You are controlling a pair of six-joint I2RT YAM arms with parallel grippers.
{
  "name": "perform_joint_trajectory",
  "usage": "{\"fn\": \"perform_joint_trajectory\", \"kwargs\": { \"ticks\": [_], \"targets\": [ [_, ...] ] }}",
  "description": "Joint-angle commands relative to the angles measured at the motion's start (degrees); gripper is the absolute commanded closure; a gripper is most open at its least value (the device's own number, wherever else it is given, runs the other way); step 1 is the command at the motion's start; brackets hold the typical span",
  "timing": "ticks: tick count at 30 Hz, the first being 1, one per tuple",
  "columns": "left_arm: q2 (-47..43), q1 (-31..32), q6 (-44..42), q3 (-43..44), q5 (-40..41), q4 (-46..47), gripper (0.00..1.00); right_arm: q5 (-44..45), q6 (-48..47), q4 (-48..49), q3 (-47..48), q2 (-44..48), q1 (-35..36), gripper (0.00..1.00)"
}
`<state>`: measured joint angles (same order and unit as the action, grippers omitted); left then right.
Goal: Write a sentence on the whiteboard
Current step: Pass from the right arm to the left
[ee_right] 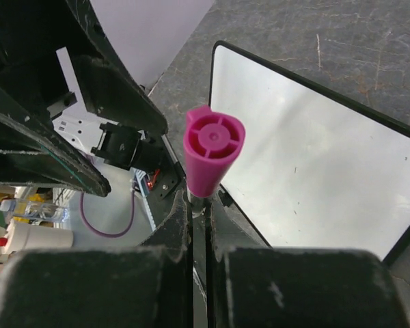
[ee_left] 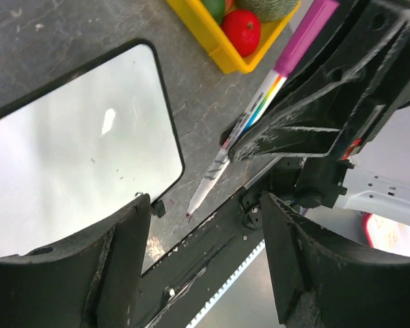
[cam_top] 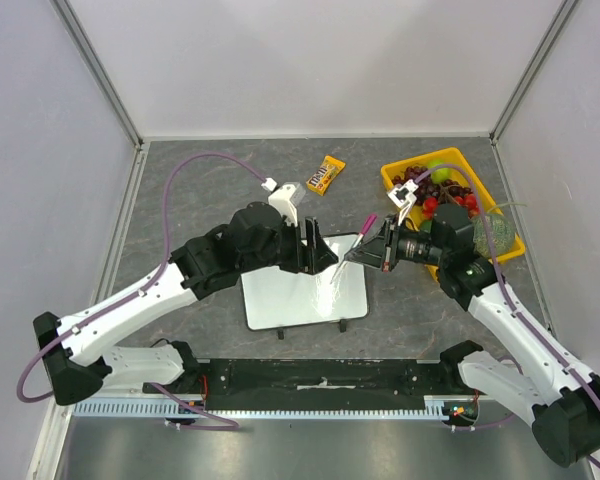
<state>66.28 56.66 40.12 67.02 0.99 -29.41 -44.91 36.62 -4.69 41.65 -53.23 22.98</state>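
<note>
The whiteboard (cam_top: 290, 295) lies flat in the middle of the table, and its visible face is plain white (ee_left: 75, 157); the sentence does not show in any view. My right gripper (cam_top: 366, 252) is shut on a marker (cam_top: 352, 248) with a pink rear end (ee_right: 214, 152) and a rainbow-striped white barrel (ee_left: 260, 109). The marker slants down to the left. Its thin tip (ee_left: 190, 214) hangs over the board, a little right of its middle; contact cannot be told. My left gripper (cam_top: 318, 252) hovers over the board's far edge, open (ee_left: 205, 273), with nothing between its fingers.
A yellow tray (cam_top: 508, 246) of fruit stands at the back right, just behind my right wrist. A candy packet (cam_top: 326, 174) lies behind the board. The black mounting rail (cam_top: 320, 378) runs along the near edge. White walls close in the table.
</note>
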Motion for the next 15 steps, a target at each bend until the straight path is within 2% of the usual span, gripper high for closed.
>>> {"fn": "perform_joint_trajectory", "kwargs": {
  "ticks": [1,6,11,14,15],
  "targets": [
    [1.6,-2.4,-7.6,0.5,-9.9,7.3,0.30,-3.3,6.9,10.1,-1.7,0.9,-0.1,1.00],
    [3.6,-2.7,-9.1,-0.5,-16.7,11.2,0.36,-3.0,9.1,12.1,-1.7,1.1,-0.2,1.00],
    [4.1,-2.7,-8.6,-3.6,-17.4,12.5,0.42,-1.8,11.0,13.0,-1.0,1.8,-0.2,1.00],
    [3.6,-2.8,-8.0,-5.6,-18.5,14.3,0.51,-1.7,12.2,13.9,-1.1,1.9,-0.3,1.00],
    [3.5,-2.7,-7.8,-6.0,-18.6,14.6,0.59,-1.8,12.9,14.5,-1.4,2.1,-0.2,1.00]
  ]
}}
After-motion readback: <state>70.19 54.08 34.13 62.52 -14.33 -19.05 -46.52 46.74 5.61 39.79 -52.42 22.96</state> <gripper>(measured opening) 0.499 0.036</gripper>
